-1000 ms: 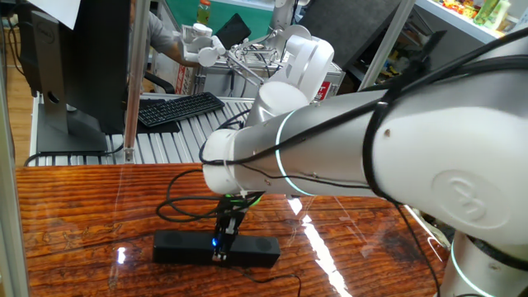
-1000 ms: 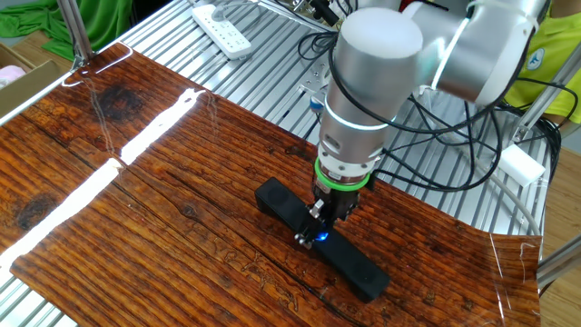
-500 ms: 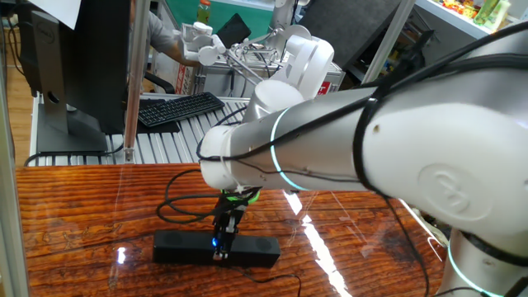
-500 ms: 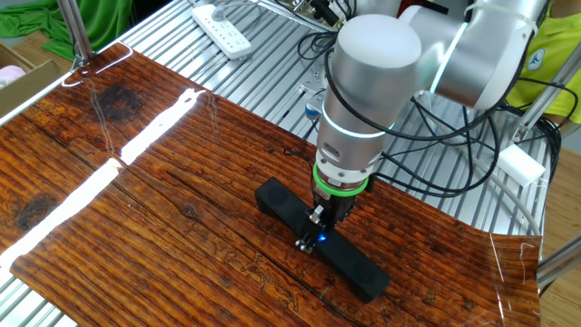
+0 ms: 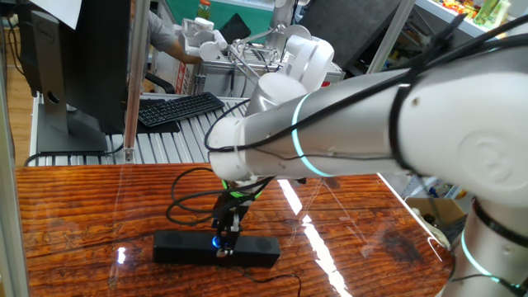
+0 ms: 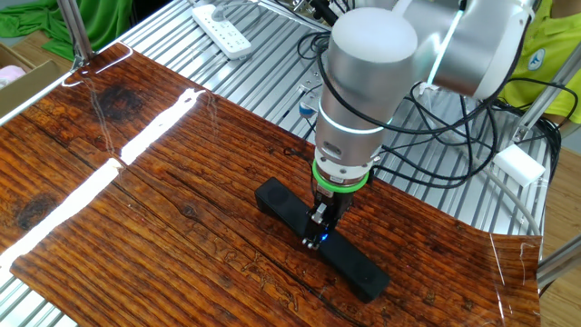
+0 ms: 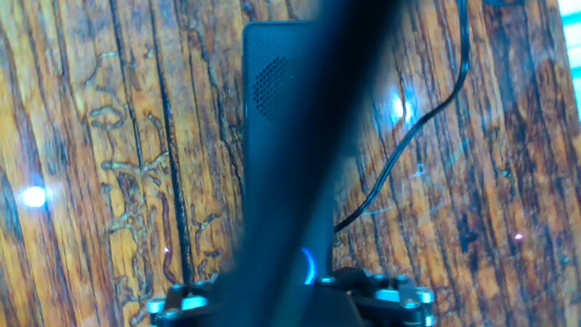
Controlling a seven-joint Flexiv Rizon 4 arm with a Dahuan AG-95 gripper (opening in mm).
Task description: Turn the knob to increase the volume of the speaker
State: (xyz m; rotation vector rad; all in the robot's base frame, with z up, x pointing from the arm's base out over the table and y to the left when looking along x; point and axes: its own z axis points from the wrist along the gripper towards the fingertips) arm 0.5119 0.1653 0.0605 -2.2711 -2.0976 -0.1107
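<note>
Over the speaker (image 6: 313, 238) on the worktop (image 6: 136, 209), our tool (image 5: 225, 244) straddles the knob (image 5: 216, 242); whether it pinches, we cannot tell. We should grip squarely before twisting.

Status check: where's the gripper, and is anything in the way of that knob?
Gripper pointing down at the blue-lit knob, fingers either side of it; actual grip unclear. Speaker flat on the wooden table. Thin cable alongside, not blocking.

Black speaker (image 6: 280, 202) lies flat, knob (image 6: 313, 241) glowing blue.
</note>
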